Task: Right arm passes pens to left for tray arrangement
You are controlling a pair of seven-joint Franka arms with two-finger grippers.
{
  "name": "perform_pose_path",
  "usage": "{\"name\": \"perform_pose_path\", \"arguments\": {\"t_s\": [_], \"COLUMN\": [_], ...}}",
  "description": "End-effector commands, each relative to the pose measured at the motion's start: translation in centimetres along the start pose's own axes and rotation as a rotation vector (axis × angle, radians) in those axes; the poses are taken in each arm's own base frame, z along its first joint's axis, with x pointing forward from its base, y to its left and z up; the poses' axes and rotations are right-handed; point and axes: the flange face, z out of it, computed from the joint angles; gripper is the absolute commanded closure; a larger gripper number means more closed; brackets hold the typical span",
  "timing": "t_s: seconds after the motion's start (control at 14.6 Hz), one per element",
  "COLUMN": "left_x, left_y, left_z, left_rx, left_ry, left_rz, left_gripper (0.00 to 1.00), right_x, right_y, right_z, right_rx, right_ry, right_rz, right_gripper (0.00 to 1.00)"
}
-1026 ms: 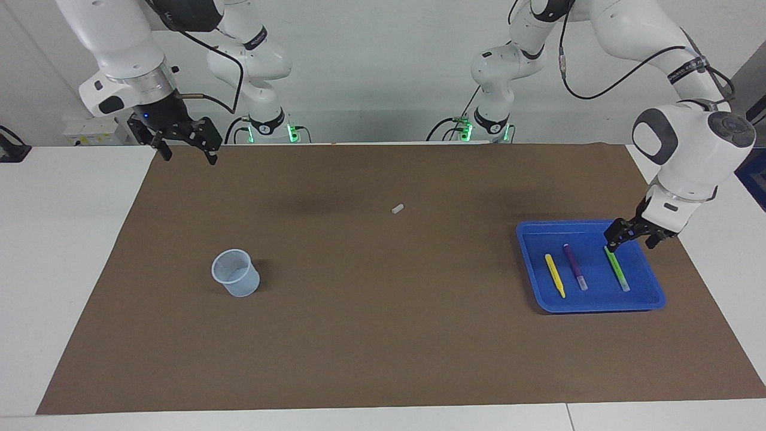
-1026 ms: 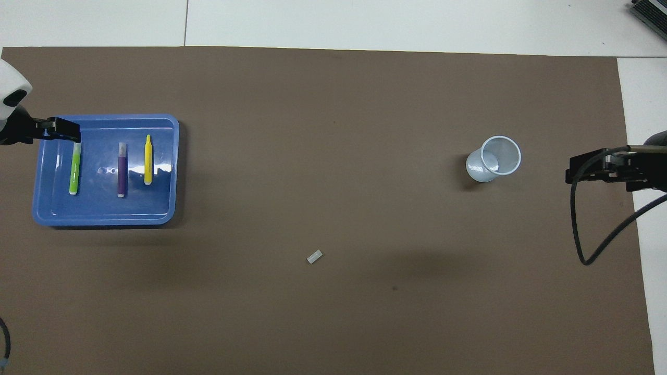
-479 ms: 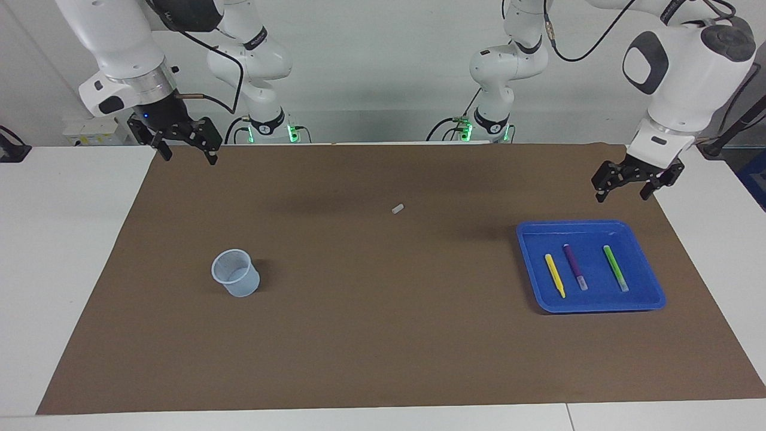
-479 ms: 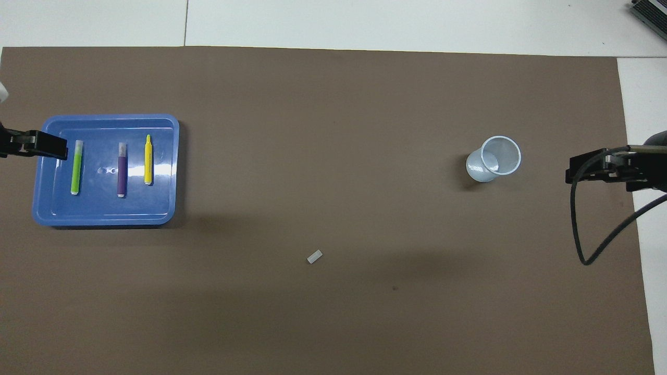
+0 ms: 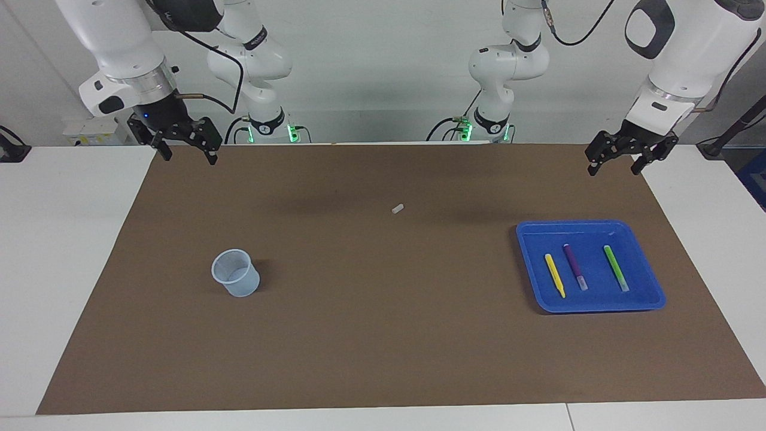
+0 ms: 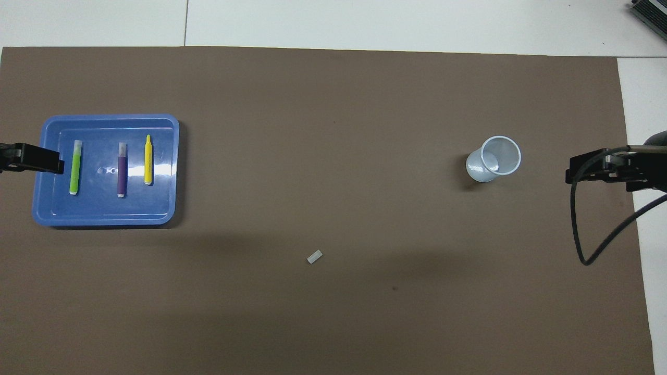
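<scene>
The blue tray [image 5: 592, 301] [image 6: 104, 211] lies on the brown mat toward the left arm's end of the table. Three pens lie side by side in it, apart from one another: yellow [image 5: 555, 275] [image 6: 148, 160], purple [image 5: 574, 267] [image 6: 122, 170] and green [image 5: 616, 268] [image 6: 75, 167]. My left gripper [image 5: 614, 169] [image 6: 32, 158] hangs open and empty, raised well clear of the tray, over the mat's edge. Over the mat's edge at the right arm's end, my right gripper [image 5: 188, 157] [image 6: 594, 169] waits open and holds nothing.
A translucent bluish cup [image 5: 236, 273] [image 6: 494, 159] stands upright on the mat toward the right arm's end. A tiny white stub [image 5: 397, 209] [image 6: 314, 256] lies near the mat's middle, nearer to the robots than the cup. White tabletop borders the mat.
My left gripper has lifted away from the green pen in the tray and drawn back up toward its base. The pens and the right arm have not moved.
</scene>
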Motion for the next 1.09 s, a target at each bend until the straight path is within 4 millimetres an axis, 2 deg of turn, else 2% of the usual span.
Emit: {"name": "perform_pose_path", "arguments": {"t_s": [0.0,0.21,0.34,0.41,1.03], "left_x": [0.1,-0.8,-0.9,-0.8,-0.7], "left_y": [2.3,3.5,3.2,3.2,3.5], "left_z": [-0.6,-0.7,-1.1,-2.4,-1.6], "left_rx": [-0.01,-0.015,-0.02,-0.02,-0.018], "left_ry": [0.005,-0.027,-0.059,-0.045,-0.025], "left_rz": [0.031,0.053,0.048,0.048,0.054], "left_gripper": [0.0,0.0,0.0,0.0,0.0], "right_x": [-0.4,-0.4,-0.4,-0.4,-0.4], "right_y": [0.2,0.2,0.2,0.2,0.2], "right_z": [-0.1,-0.1,-0.1,-0.1,-0.1], "right_rx": [0.021,0.021,0.021,0.021,0.021], "right_ry": [-0.006,-0.006,-0.006,-0.006,-0.006], "right_rz": [-0.011,-0.011,-0.011,-0.011,-0.011], "right_gripper": [0.0,0.0,0.0,0.0,0.0]}}
